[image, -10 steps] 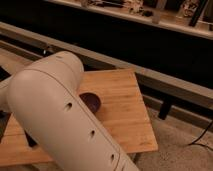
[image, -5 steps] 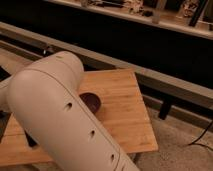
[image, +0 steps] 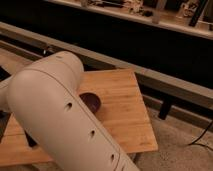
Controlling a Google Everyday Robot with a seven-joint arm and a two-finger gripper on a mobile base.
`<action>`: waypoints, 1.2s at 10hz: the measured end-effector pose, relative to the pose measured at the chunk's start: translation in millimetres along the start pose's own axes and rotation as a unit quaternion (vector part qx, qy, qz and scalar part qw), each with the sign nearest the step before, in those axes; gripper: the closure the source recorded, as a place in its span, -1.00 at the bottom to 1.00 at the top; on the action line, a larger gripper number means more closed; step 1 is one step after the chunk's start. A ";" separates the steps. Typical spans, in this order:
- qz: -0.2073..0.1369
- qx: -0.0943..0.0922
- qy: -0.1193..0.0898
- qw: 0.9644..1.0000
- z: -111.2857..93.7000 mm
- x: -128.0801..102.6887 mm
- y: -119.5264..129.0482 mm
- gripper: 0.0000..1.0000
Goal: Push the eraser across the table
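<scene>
The light-brown wooden table (image: 125, 110) fills the middle of the camera view. My arm's large white link (image: 65, 120) crosses the left and centre and covers much of the tabletop. The eraser is hidden or out of view. My gripper is not visible; it lies somewhere behind or beyond the white link. A small dark shape (image: 31, 141) peeks out at the link's lower left edge on the table; I cannot tell what it is.
A round dark purple bowl (image: 91, 101) sits on the table right beside the white link. A long grey bench rail (image: 150, 75) runs behind the table. A dark table leg (image: 165, 109) and a black cable (image: 202, 137) are on the floor at the right.
</scene>
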 end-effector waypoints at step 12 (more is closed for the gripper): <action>0.000 0.000 0.000 1.000 0.0 0.0 0.0 1.00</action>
